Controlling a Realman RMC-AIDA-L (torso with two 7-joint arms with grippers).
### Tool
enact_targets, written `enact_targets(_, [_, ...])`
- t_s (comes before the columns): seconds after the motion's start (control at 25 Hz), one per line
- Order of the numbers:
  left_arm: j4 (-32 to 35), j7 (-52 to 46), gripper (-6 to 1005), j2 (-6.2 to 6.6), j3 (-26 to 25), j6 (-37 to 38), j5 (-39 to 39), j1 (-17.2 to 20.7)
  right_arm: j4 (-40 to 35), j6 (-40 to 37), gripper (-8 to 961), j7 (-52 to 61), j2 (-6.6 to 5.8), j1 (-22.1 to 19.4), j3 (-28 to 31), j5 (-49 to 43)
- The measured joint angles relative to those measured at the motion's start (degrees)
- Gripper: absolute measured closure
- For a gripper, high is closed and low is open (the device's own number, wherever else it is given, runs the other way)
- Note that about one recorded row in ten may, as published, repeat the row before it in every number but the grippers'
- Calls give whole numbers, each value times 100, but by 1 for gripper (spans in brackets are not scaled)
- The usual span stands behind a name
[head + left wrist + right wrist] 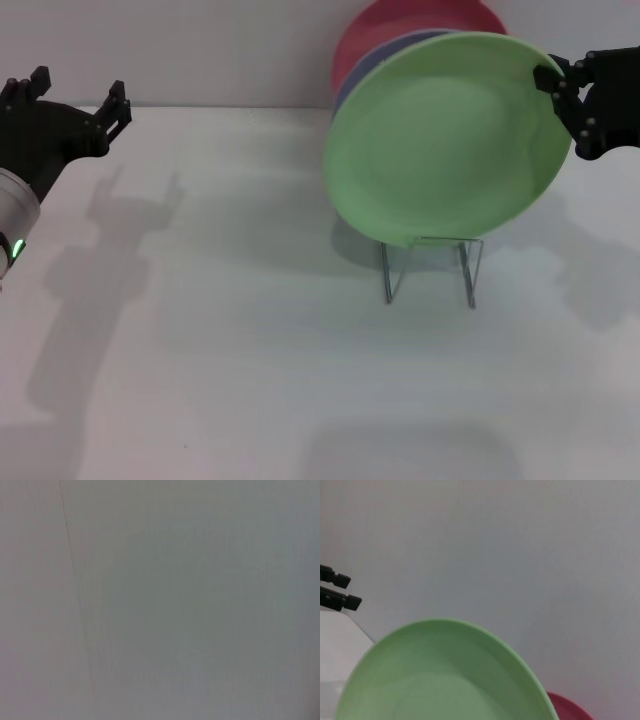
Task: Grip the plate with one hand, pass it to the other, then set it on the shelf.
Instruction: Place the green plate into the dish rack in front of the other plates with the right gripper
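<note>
Plate [450,140] in right claw [562,95]

The white table [250,330] carries the wire shelf [430,268] (plates standing in it).

- three plates: one green plate [447,140], one purple plate [372,62], one red plate [400,20]
- one wire shelf [430,268]
- two grippers: left gripper [80,104], right gripper [562,96]
- one white table [220,350]

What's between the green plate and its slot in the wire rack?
Nothing visible. The right tool grips the green plate at its rim, front of the rack; a purple plate and a red plate stand behind it. The left tool is far off.
</note>
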Motion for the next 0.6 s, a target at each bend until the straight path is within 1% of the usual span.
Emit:
enact_targets(0.32, [15, 5, 188, 9, 47, -8, 22, -50, 47, 221, 923, -226, 14, -202, 19, -6])
enact_targets(0.52, [59, 8, 188, 9, 54, 5, 26, -115, -79, 228, 855, -235, 15, -218, 13, -15])
enact_targets(0.6, [127, 8, 188, 8, 51, 7, 22, -167, -136, 228, 719, -236, 15, -209, 12, -18])
